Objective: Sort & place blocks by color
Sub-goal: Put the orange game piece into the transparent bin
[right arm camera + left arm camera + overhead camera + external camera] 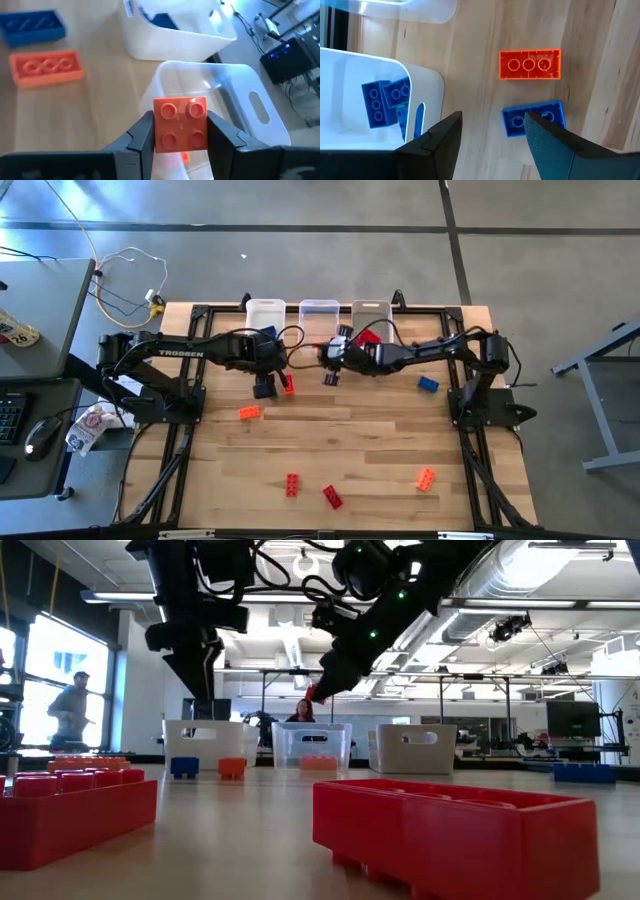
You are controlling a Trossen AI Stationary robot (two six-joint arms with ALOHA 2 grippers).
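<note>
My right gripper (180, 131) is shut on a small orange four-stud block (180, 122) above the middle clear bin (235, 95); it also shows in the high view (333, 368) and the low view (318, 690). My left gripper (492, 119) is open and empty, above a blue block (512, 120) that lies flat on the table next to an orange block (530, 65). The left bin (427, 85) holds blue blocks (385, 100). The middle bin holds an orange block (318, 763). My right gripper pinches the orange block by two opposite side walls (159, 131) between its two fingers. The block's studded top faces the wrist camera. The block is lifted clear, over the open middle bin.
Three bins stand in a row at the table's far edge (319, 310). Loose blocks lie on the table: orange (249, 412), blue (428, 384), two red (292, 484) (332, 497) and orange (426, 478) near the front. A person (70, 710) stands in the room beyond.
</note>
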